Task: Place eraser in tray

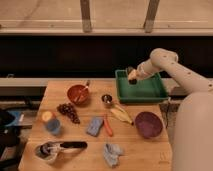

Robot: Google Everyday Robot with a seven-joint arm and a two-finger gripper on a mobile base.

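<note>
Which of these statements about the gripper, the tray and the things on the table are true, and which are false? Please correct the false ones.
1. The gripper is above the green tray's back-left part. True.
2. The purple bowl stands inside the tray. False: it stands on the table, in front of the tray.
3. The banana lies between the tray and the light blue pad. True.
4. The grapes are in the purple bowl. False: they lie on the table.
</note>
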